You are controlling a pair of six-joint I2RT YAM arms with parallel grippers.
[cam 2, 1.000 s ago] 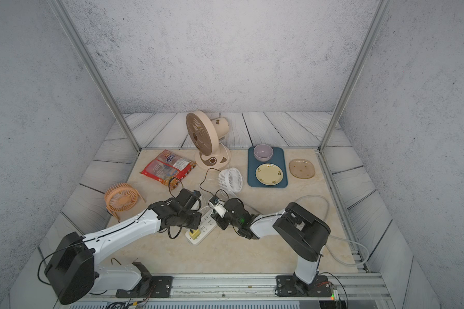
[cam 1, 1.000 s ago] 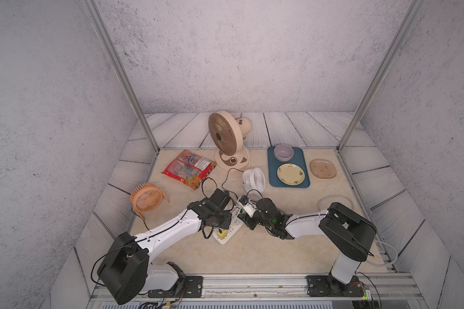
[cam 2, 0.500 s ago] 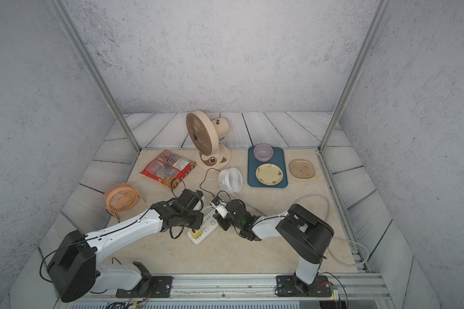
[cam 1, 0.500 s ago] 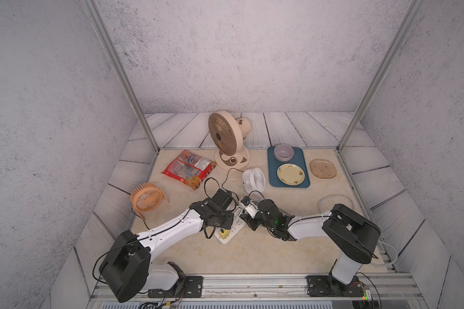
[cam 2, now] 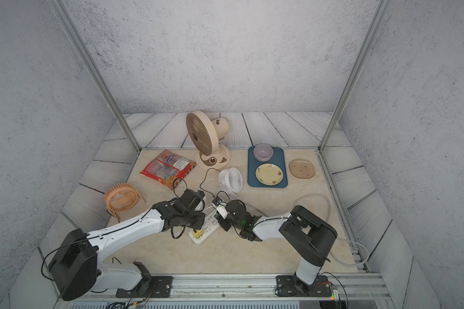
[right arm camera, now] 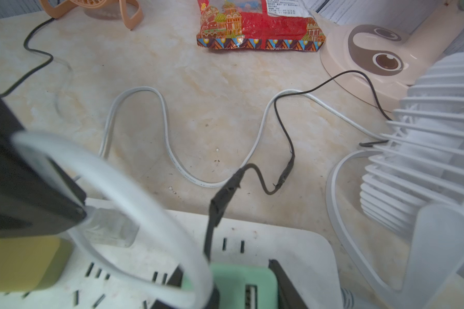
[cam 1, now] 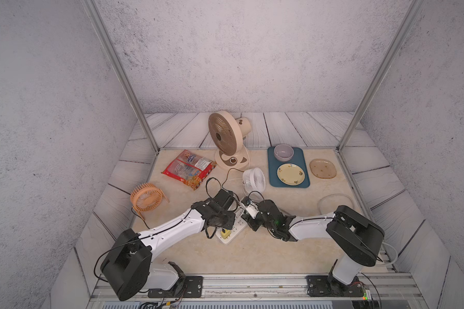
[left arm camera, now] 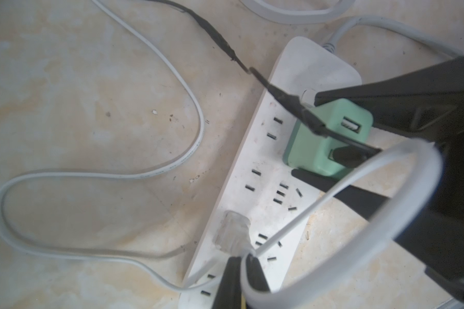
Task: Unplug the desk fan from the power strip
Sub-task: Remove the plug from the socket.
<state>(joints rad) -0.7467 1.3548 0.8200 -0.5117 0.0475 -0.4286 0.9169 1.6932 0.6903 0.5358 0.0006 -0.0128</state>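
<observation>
Between the two arms, near the front of the table, the power strip [cam 1: 236,227] lies flat with nothing pulled out yet. By my reading the desk fan [cam 1: 224,136] feeds through the flat white cord [left arm camera: 200,128] to a clear plug [left arm camera: 232,232], which sits fully in its socket. The left gripper [left arm camera: 243,263] is pressed together on that cord right beside the plug. The right gripper [left arm camera: 304,135] pinches a green adapter [left arm camera: 303,155], also seated; its black cable [left arm camera: 216,36] seems to run to the small white fan [cam 1: 253,180]. So the grips look set and the pull itself is left to do. No writing shows on the strip. The red snack bag [right arm camera: 257,26] carries a logo and a printed label, both too small to read.
</observation>
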